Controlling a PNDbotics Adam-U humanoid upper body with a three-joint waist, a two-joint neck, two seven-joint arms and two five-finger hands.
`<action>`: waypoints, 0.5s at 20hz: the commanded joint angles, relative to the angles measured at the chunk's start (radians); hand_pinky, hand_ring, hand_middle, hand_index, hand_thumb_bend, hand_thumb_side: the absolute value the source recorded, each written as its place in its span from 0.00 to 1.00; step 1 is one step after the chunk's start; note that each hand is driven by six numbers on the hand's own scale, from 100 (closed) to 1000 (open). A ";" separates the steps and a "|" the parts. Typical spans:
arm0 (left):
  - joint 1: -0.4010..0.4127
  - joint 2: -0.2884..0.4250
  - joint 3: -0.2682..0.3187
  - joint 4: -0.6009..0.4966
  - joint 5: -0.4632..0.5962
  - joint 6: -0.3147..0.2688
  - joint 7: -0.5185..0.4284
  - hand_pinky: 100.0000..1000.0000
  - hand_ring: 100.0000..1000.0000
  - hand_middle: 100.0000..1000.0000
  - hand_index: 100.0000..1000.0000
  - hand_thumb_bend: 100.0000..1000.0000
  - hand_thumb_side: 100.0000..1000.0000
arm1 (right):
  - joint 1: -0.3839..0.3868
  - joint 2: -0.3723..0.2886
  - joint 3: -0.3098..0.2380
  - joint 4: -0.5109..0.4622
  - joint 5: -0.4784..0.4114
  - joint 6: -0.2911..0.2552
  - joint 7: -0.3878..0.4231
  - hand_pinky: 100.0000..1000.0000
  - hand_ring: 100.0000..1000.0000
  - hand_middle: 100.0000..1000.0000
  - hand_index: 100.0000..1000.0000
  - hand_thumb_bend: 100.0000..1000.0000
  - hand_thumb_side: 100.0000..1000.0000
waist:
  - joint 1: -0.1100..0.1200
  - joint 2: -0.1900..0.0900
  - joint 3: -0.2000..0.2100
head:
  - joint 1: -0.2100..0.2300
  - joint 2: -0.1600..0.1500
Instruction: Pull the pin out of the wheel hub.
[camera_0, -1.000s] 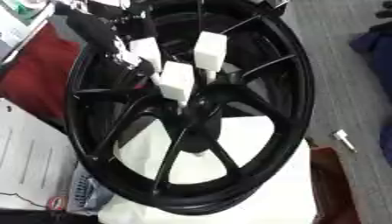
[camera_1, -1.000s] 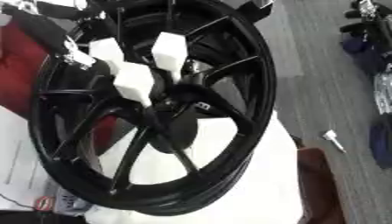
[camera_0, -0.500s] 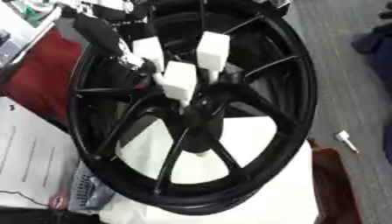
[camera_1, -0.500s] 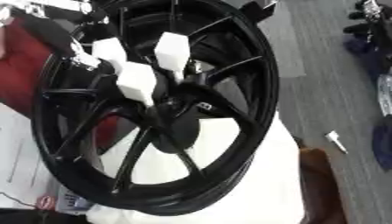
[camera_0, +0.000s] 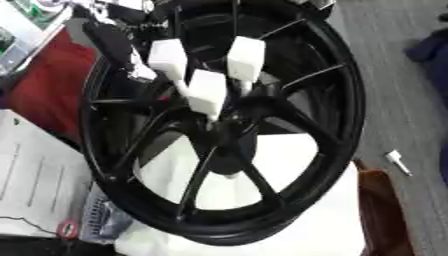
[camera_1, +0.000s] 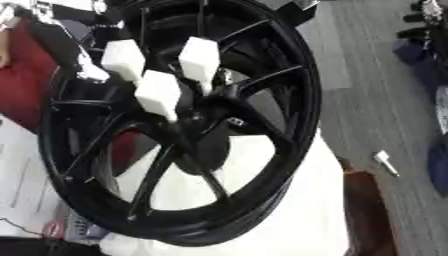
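A: Wheel hub (camera_0: 229, 131): is its place recorded, and that of the hand upon it?

B: Recorded. The hub is found at the middle of a black multi-spoke wheel (camera_0: 337, 90), which is stood tilted on a white cloth (camera_0: 289, 220). The left hand (camera_0: 206, 90) is entered from the upper left, black in the arm, with black fingertips (camera_1: 157, 94). The fingers are spread wide and pointed down at the hub; the lowest white pin head is seen just above the centre, among the spokes. Whether a pin is pinched between them cannot be told, but three white-headed pins are seen at the hub.

A: And the right hand?

B: It is partly shown at the upper right edge of the right eye view.

A: What is listed further out?

B: A red cloth or bag (camera_0: 48, 87) is seen behind the wheel's left rim. White printed sheets (camera_0: 35, 180) are laid at the lower left. A small white object (camera_0: 396, 161) is noted on the grey floor (camera_0: 402, 100) at the right, well apart from the wheel. A brown surface (camera_0: 383, 210) is seen beside the white cloth at the lower right.
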 joint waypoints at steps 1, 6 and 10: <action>-0.012 0.020 0.024 -0.015 -0.015 0.017 0.008 0.65 0.57 0.39 0.44 0.26 0.01 | -0.012 -0.016 -0.010 -0.010 -0.010 -0.001 -0.003 0.84 0.65 0.70 0.79 0.00 0.85 | -0.010 -0.026 0.001 | 0.002 0.005; -0.016 0.042 0.057 -0.037 0.006 0.042 0.043 0.65 0.56 0.36 0.41 0.33 0.00 | -0.008 -0.016 -0.010 -0.005 -0.011 0.000 -0.003 0.84 0.65 0.70 0.79 0.00 0.85 | -0.011 -0.028 0.004 | 0.001 0.005; -0.016 0.077 0.110 -0.055 0.037 0.066 0.066 0.64 0.55 0.34 0.40 0.38 0.00 | -0.004 -0.019 -0.011 -0.002 -0.011 0.000 -0.004 0.84 0.65 0.70 0.79 0.00 0.85 | -0.011 -0.031 0.010 | -0.002 0.005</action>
